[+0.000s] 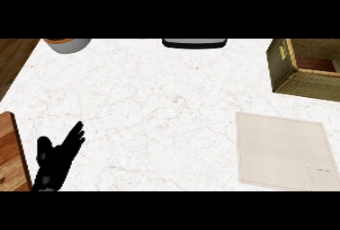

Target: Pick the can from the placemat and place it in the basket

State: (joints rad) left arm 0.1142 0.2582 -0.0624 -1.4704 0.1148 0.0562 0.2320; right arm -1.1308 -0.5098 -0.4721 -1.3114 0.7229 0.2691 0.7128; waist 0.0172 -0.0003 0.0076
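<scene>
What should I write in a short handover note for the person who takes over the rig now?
Left robot hand: open, resting at the lower left, holding nothing.
Right robot hand: not in view.
Beige rectangular cloth placemat: at the lower right, no can on it.
Olive woven square basket: at the upper right; its inside is only partly in view.
Can: not visible anywhere.
Done or left: cannot tell; check the basket first.

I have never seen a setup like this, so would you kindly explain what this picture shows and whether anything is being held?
This is a view from a humanoid robot's head, looking steeply down at a white marble counter. The black shape at lower left is the robot's left hand, open and resting, holding nothing. The right hand is out of view. A pale placemat lies at the right, with an olive woven basket beyond it. No can shows. A grey pot and a dark object sit at the far edge, a wooden board at the left.
</scene>
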